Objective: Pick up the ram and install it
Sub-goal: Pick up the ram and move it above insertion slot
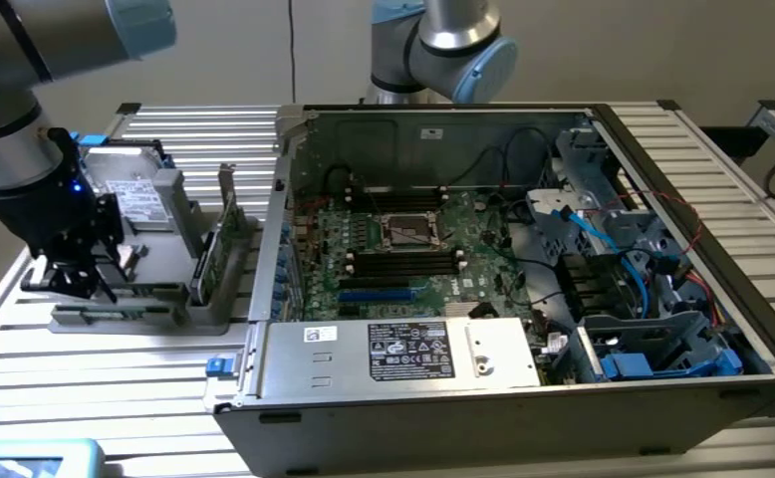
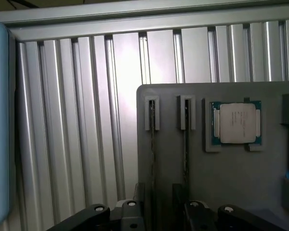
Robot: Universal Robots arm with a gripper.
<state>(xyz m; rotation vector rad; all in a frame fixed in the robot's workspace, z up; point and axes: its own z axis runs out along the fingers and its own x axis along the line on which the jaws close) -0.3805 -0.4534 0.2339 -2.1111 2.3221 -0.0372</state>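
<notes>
Two thin green ram sticks stand edge-on in slots of the grey tray: one ram stick and a second beside it. My gripper hangs just above the tray with its dark fingers apart, and the first stick runs into the gap between them. Nothing is held. In the exterior view my gripper is low over the grey tray at the exterior view's left. The open computer case lies to the exterior view's right of the tray, with the motherboard and its black slots exposed.
A CPU sits in a tray pocket beside the ram slots. The tray also carries a hard drive and an upright expansion card. Cables and drive cages crowd the case's far side. A second arm stands behind the case.
</notes>
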